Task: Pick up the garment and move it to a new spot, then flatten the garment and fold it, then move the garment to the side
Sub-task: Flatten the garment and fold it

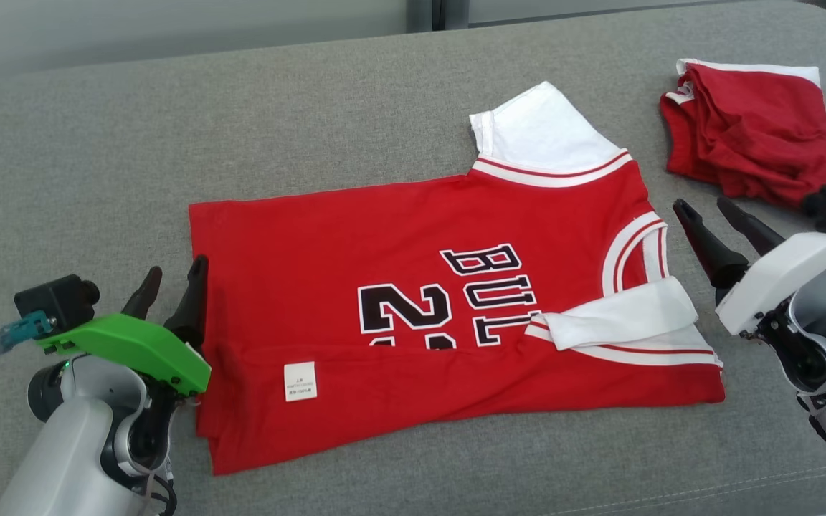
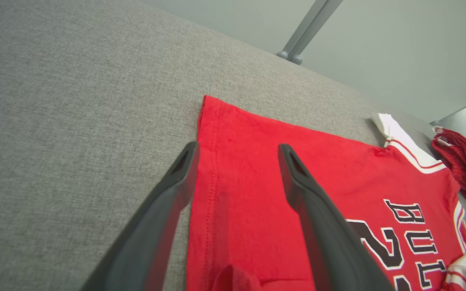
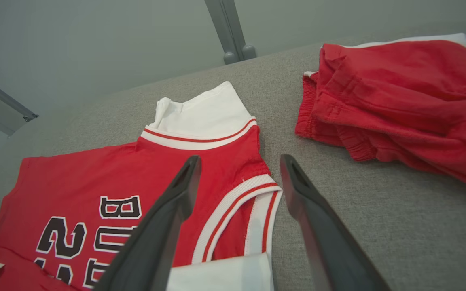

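Observation:
The garment (image 1: 413, 315) is a red jersey with white sleeves and black lettering, lying flat on the grey surface with its near long edge folded over, a white label showing on the fold. My left gripper (image 1: 175, 281) hovers open at the jersey's hem end (image 2: 237, 169), nothing between its fingers. My right gripper (image 1: 705, 215) is open just beyond the collar end, over the grey surface beside the striped neckline (image 3: 241, 194), holding nothing. One white sleeve (image 1: 542, 132) sticks out at the far side; the other lies folded over the chest.
A crumpled pair of red shorts (image 1: 750, 136) with white trim lies at the far right, close to my right gripper, also seen as red shorts (image 3: 403, 101). Grey fabric surface (image 1: 169, 129) stretches free to the left and far side.

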Available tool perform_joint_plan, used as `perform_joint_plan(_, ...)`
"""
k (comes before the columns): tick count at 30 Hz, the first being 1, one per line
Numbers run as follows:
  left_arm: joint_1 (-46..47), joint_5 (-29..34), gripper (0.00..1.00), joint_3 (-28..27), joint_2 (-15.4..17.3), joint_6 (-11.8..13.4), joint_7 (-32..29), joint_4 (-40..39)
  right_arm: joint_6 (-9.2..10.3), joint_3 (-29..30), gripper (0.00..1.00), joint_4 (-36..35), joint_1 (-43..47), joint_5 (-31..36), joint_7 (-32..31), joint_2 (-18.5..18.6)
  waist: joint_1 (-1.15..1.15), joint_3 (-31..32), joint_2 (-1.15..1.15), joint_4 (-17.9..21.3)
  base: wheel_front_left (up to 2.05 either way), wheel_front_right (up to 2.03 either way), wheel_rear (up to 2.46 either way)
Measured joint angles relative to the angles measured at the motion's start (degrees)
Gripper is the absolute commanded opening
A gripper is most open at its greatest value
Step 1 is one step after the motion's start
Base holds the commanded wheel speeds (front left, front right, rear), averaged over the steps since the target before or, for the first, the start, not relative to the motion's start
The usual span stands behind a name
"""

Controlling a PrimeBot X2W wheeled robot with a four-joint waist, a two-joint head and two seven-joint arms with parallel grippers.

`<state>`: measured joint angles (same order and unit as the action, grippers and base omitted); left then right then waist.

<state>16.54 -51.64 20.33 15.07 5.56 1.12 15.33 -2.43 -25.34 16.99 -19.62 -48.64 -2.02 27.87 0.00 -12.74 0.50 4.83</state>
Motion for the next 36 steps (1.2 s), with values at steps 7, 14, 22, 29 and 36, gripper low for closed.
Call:
perform_joint_plan(7,6.3,1.4,1.0,-0.1,-1.7,0.6,-1.3,4.8,-0.26,-2.2,1.0,-0.3,-4.6,1.2,-2.7,-0.9,0.0,-3.2,0.0,0.1,0.0,0.0,0.0)
perform_joint_plan(14,10.8,3.6,1.0,-0.1,-2.1,1.1,-1.7,9.6,-0.6,-3.4,1.0,-0.4,-7.3,2.1,-4.1,-1.9,0.0,-5.6,0.0,0.9,0.0,0.0,0.0)
perform_joint_plan(22,14.9,6.4,1.0,0.3,-2.0,1.3,-2.2,14.2,-1.09,-4.1,1.0,-0.4,-10.1,2.9,-4.7,-2.4,0.0,-7.9,0.0,2.4,0.0,0.0,0.0)
perform_joint_plan(29,18.1,7.1,0.59,1.2,-3.6,1.3,-2.2,17.2,-1.08,-4.1,1.0,0.4,-12.4,4.1,-5.2,-2.2,0.0,-9.8,0.0,2.8,0.0,0.0,0.0)
perform_joint_plan(36,20.4,8.1,0.0,2.1,-5.4,1.3,-1.3,17.7,-0.92,-3.7,1.0,2.4,-16.8,5.1,-6.6,-0.9,0.0,-10.7,0.0,0.8,0.0,0.0,0.0)
